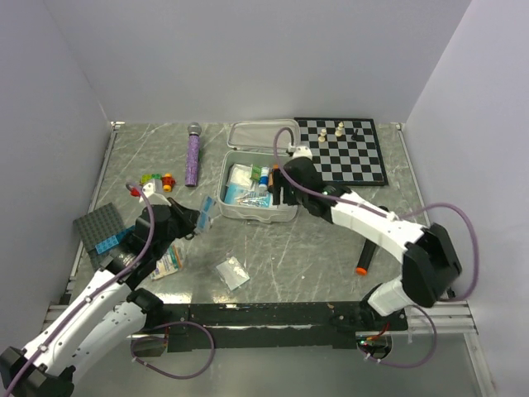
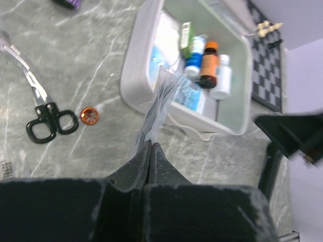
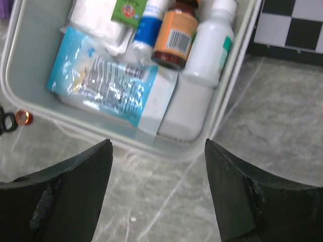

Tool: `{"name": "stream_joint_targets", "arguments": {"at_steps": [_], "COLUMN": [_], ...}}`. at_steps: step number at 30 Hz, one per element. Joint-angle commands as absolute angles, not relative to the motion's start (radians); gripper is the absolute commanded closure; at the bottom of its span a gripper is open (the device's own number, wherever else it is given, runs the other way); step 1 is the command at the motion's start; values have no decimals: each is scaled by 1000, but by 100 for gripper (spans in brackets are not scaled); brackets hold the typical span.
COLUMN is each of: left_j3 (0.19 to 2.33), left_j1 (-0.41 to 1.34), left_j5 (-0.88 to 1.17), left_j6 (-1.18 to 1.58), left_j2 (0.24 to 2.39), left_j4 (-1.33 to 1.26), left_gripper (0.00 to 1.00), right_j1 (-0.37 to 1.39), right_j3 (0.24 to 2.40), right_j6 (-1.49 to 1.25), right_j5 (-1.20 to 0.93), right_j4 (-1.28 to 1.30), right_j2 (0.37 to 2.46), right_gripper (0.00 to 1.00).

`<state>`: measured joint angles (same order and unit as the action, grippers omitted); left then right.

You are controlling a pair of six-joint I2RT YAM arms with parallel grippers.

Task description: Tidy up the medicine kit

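The surface carries the kit near its middle. The kit is open, with its lid laid back at 12 o'clock and the chessboard at its 2 o'clock. It looks roughly half packed: a blue wipes pack, white gauze, a green box and three bottles lie inside.

The right gripper hangs over the kit's 4 o'clock corner, spread wide and empty. The left gripper, at the kit's 8 o'clock, is clenched on a clear packet held on edge. I judge that packet to be the next thing to go in.

Lying outside the kit:
- a purple wand at 10 o'clock
- a grey board at 8 o'clock
- a clear plastic bag with coloured contents at 8 o'clock
- a second packet at 6 o'clock
- a black tube with an orange end at 4 o'clock
- scissors and small coloured bits at 9 o'clock

I cannot tell which of these belong in the kit. The lid is not yet closed.
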<state>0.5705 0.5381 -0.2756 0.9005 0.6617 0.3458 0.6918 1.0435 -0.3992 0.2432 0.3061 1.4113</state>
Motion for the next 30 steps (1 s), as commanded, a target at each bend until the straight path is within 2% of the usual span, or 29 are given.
{"name": "stream_joint_targets", "arguments": {"at_steps": [1,5,11,30], "left_j3": [640,661,680,698], "left_j1": [538,540,540,538], "left_j5": [-245,-244,-209,-153], "left_j6": [847,839,807,749], "left_j2": [647,641,653,695], "left_j4": [318,304,236,175], "left_gripper": [99,99,99,99], "right_j1": [664,663,663,733], "right_j3": [1179,1232,1200,968], "right_j6": [-374,-377,-376,-298], "right_j5": [215,189,141,6], "right_j4": [296,324,314,270], "right_j2": [1544,1638,1667,1548], "right_gripper": [22,24,28,31]}}
